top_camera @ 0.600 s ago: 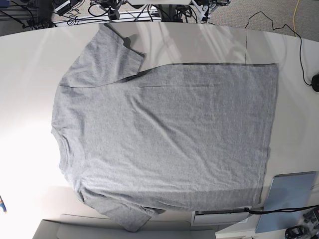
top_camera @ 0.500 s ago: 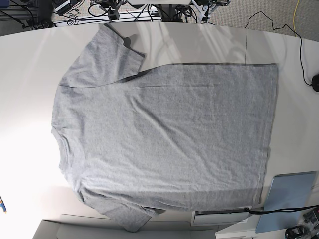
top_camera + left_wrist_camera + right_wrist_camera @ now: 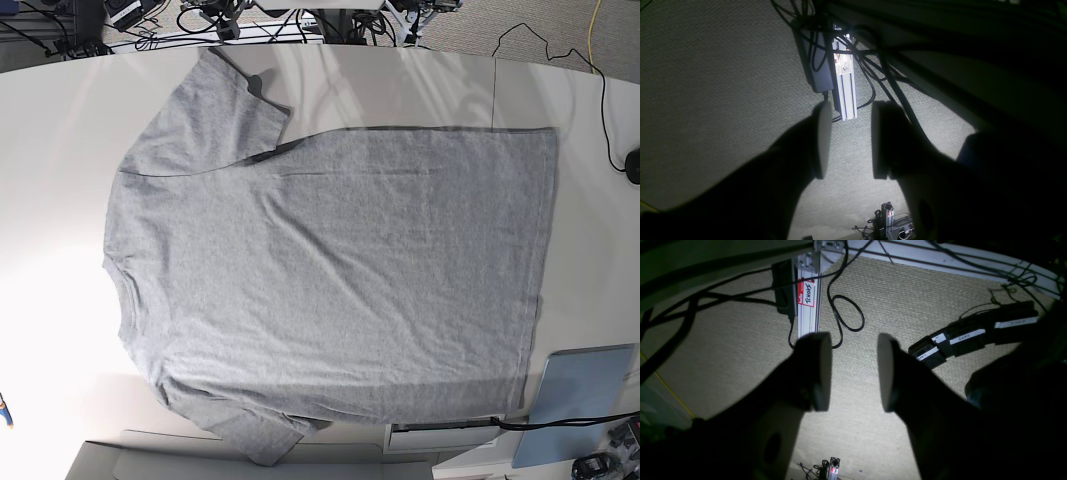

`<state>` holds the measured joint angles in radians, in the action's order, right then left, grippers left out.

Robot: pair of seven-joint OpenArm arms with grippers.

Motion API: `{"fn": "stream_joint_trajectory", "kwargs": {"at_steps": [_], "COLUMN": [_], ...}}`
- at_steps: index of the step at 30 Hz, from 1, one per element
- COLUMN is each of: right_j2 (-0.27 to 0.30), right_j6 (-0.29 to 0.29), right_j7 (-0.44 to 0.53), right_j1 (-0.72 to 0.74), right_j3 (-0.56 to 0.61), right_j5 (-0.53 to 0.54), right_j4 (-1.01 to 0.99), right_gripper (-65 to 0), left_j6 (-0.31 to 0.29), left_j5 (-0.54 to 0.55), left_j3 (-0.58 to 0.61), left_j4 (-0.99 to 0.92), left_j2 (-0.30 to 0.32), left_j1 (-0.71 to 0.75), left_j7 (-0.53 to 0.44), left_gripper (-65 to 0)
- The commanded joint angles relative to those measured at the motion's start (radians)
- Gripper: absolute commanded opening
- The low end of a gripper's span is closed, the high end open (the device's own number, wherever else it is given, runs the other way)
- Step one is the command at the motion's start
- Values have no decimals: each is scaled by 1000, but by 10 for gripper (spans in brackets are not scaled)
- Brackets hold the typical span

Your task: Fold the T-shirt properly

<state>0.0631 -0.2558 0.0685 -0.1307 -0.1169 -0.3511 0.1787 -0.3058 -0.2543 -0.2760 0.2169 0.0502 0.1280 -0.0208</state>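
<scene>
Both grippers, left gripper (image 3: 847, 140) and right gripper (image 3: 854, 371), are hanging with jaws parted over carpet, while the T-shirt (image 3: 330, 280) is lying unchanged, spread mid-frame on the tabletop (image 3: 60, 150), folding not begun.

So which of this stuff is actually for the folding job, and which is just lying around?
For the job:
T-shirt, spread flat
left gripper, open
right gripper, open

Just lying about:
blue panel
black cable
floor cables
</scene>
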Motion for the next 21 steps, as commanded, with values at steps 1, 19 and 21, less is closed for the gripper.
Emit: {"fn": "stream_joint_trajectory", "kwargs": {"at_steps": [1,19,21], "right_j2": [4,62,77], "right_j6": [-5,-40,-74], "right_j7": [11,-72,-107], "right_j1": [-5,-284,-359], "right_j3": [-2,-2,-2], "right_j5": [-2,46,98], "right_j4": [3,350,474], "right_gripper": [-419,-419,-419], "left_j6": [-10,-118,-119], "left_j5": [-4,165,187], "left_j3": [-2,-2,-2], "left_j4": [8,484,580], "left_j2": [0,0,0], "left_j1": [8,325,374], "left_j7": [-7,188,238], "left_gripper": [-448,-448,-448]}}
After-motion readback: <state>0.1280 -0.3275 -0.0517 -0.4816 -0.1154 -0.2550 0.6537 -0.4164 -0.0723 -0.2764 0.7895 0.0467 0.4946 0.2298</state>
